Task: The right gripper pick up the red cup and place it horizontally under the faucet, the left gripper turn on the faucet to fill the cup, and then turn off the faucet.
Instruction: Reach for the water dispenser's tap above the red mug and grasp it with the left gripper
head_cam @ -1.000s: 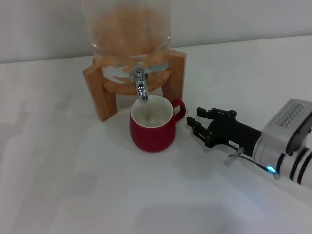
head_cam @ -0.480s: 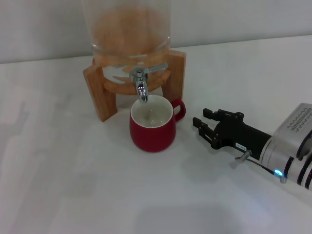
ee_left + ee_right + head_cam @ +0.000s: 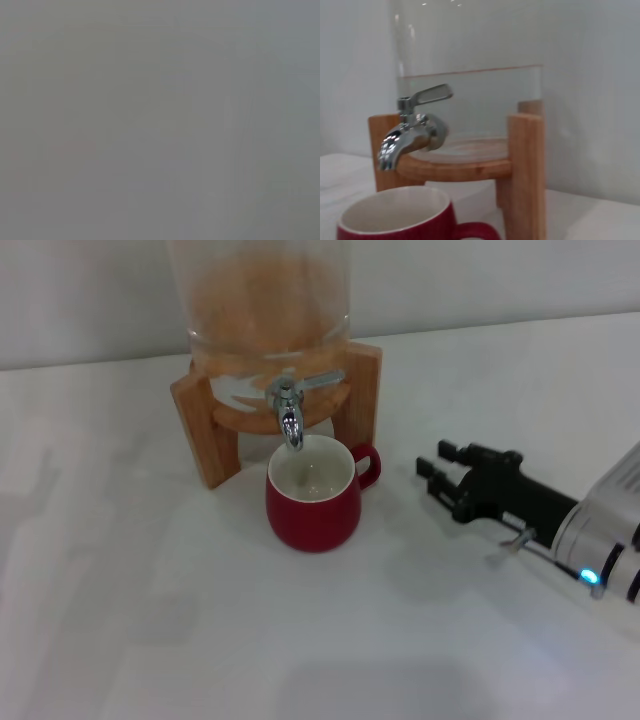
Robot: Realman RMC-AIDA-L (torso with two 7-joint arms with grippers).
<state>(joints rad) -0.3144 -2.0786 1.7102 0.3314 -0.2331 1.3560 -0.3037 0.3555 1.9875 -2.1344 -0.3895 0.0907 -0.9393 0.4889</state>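
— Where is the red cup (image 3: 312,502)?
— Upright on the bench (image 3: 150,620), under the faucet (image 3: 289,412), still unfilled. My right gripper (image 3: 437,468) sits near its handle, fingers partly spread, holding nothing.
— What's left?
— Opening and closing the lever; my left gripper isn't visible. No readable writing.

Red cup (image 3: 313,500) stands upright under the faucet (image 3: 289,416), white inside, handle toward the right gripper (image 3: 441,472); chrome spout points down into it; gripper partly open, apart.
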